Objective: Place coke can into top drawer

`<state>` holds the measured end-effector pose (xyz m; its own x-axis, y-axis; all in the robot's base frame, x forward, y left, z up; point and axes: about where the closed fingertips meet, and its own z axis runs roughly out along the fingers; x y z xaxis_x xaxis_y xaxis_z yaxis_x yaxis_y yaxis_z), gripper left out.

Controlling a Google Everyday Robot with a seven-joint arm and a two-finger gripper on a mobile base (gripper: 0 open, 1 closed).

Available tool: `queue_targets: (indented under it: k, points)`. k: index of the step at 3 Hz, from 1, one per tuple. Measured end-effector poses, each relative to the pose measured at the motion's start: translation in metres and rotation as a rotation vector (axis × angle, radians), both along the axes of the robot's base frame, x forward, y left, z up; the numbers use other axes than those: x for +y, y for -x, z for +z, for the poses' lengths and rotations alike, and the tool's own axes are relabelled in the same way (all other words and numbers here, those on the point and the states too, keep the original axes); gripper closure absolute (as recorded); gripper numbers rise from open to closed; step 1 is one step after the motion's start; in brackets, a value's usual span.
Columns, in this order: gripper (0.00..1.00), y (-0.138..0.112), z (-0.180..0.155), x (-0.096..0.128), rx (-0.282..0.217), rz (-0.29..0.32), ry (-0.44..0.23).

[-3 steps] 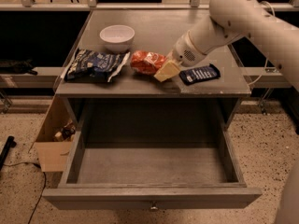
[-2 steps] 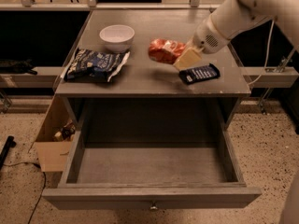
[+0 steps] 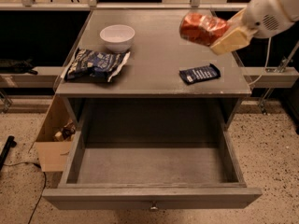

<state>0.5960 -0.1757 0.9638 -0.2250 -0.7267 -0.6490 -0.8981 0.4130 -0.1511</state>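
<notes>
- Above grey tabletop [image 3: 159,50], right rear: gripper [image 3: 216,35], fingers [image 3: 230,40] clasping coke can [image 3: 202,28].
- Below: top drawer [image 3: 149,197] pulled open.
- Speckled floor [image 3: 271,153]; cardboard box [image 3: 52,141] at left.

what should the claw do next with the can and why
Probably carry the coke can forward and down toward the top drawer. The claw grips the can in the air above the rear of the countertop, while the drawer stands open and empty in front, below.
</notes>
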Motion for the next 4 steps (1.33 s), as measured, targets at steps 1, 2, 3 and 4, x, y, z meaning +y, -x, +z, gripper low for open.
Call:
queue_targets:
  k: [1,2,3,4]
  points:
    - [1.00,0.062,0.035,0.011,-0.121,0.005,-0.068]
    - [1.00,0.124,0.032,0.027,-0.167,0.037,-0.120]
    - [1.00,0.161,-0.006,0.004,-0.111,-0.007,-0.128]
    - [1.00,0.161,-0.007,0.003,-0.108,-0.011,-0.126]
